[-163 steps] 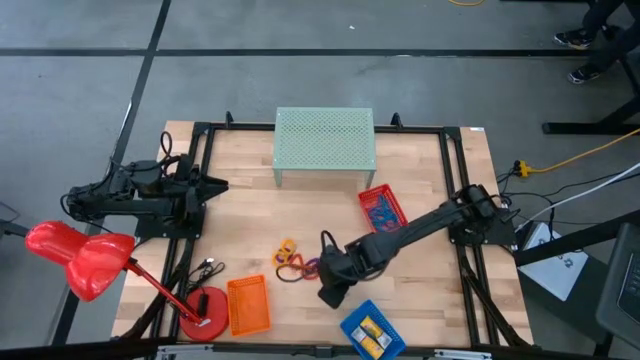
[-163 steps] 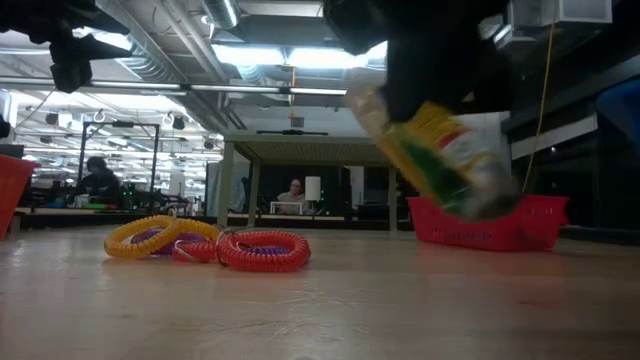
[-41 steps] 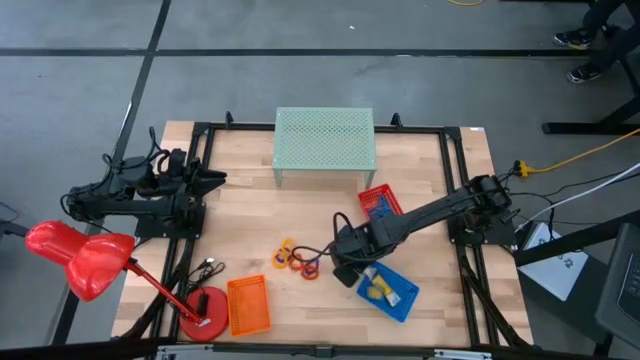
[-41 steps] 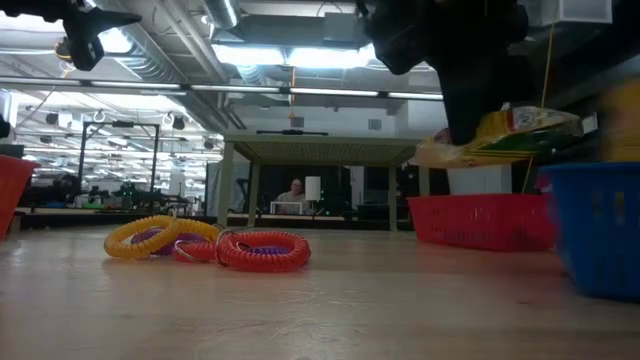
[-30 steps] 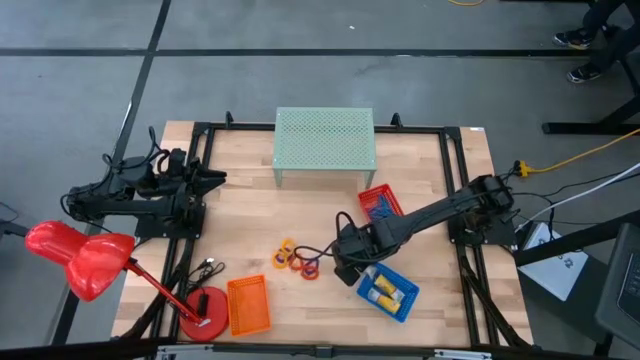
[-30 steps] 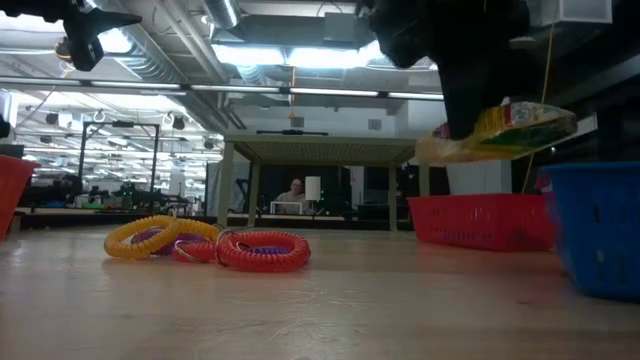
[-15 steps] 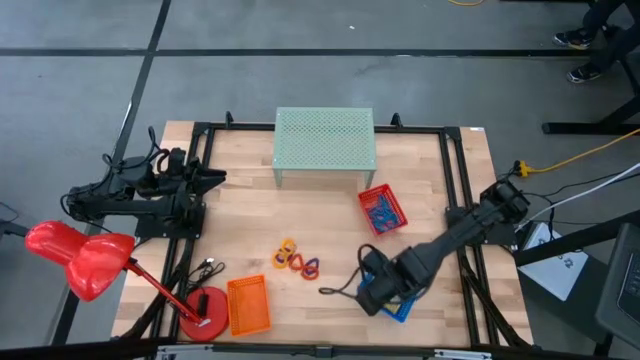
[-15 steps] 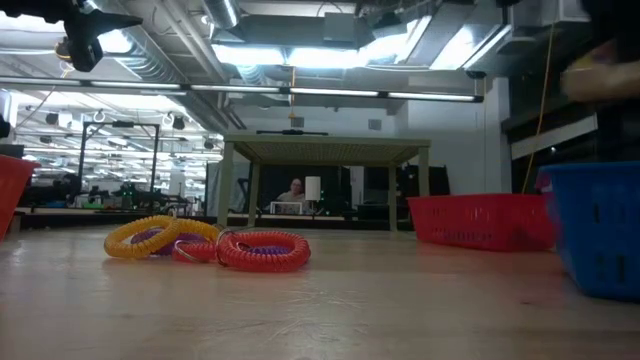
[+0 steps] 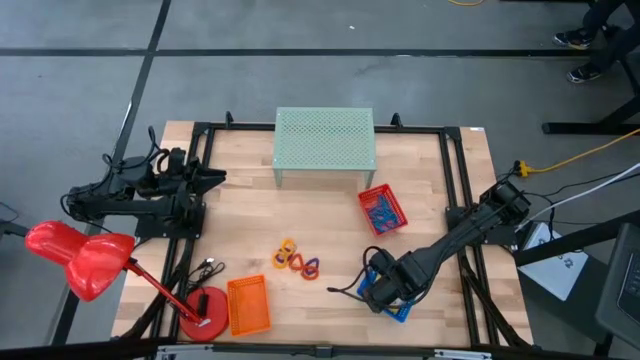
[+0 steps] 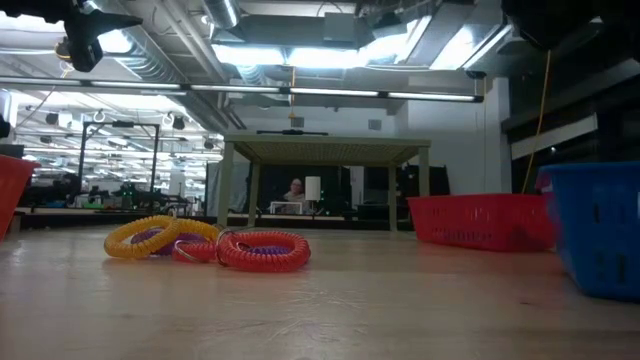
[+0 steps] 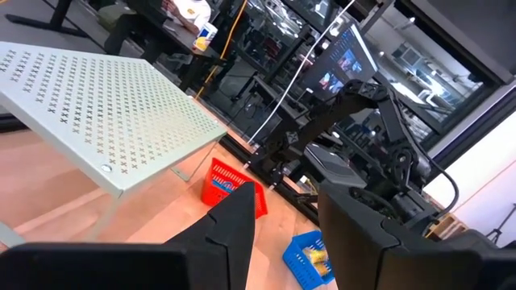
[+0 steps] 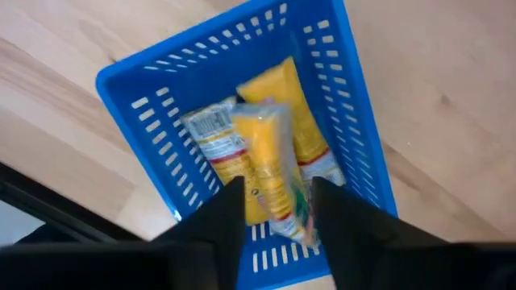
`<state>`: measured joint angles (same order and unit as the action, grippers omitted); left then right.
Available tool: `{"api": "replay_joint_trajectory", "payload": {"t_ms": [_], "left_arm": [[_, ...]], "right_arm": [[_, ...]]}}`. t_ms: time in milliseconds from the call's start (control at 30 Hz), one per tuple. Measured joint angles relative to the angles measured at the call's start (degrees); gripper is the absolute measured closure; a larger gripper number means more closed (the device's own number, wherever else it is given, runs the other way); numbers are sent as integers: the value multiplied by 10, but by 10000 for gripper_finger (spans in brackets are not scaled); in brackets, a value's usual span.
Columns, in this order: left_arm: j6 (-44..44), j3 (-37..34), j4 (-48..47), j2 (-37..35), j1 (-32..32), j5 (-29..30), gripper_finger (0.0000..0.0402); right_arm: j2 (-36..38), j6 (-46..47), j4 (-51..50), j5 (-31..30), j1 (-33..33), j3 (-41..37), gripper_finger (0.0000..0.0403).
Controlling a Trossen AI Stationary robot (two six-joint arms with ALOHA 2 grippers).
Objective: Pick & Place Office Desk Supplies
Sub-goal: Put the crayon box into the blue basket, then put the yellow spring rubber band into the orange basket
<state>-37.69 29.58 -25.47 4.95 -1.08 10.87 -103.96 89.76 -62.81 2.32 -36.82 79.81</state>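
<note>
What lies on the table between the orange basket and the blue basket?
In the high view, only bare wood lies between the orange basket and the blue basket; the coiled rings sit farther back.

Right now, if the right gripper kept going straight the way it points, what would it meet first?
The right gripper points down into the blue basket. With its fingers open, it would first meet the topmost yellow packet, lying on two others. How far off that is, I can't tell.

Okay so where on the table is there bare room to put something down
Bare wood lies between the green perforated shelf and the coil rings, and left of those rings toward the left arm. The near right is crowded: the right gripper hangs over the blue basket.
</note>
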Motion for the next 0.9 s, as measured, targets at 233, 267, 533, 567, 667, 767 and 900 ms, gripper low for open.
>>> {"api": "replay_joint_trajectory", "payload": {"t_ms": [233, 267, 533, 567, 667, 767, 900], "left_arm": [[4, 0, 4, 0, 0, 2, 270], [0, 0, 15, 0, 0, 1, 270], [-57, 31, 98, 83, 0, -64, 270], [-56, 41, 61, 114, 0, -77, 270], [-14, 70, 0, 218, 0, -114, 270], [42, 94, -17, 326, 1, -152, 270], [107, 122, -15, 460, 5, -214, 270]], "right_arm": [[8, -2, 7, -17, 4, 0, 192], [13, -2, 8, -20, 6, 0, 187], [96, 11, 13, -173, 25, 0, 175], [109, 14, 14, -201, 29, 0, 174], [147, 15, 39, -306, 40, 0, 174], [182, 29, 53, -429, 46, 0, 174], [218, 25, 53, -552, 47, 0, 174]]}}
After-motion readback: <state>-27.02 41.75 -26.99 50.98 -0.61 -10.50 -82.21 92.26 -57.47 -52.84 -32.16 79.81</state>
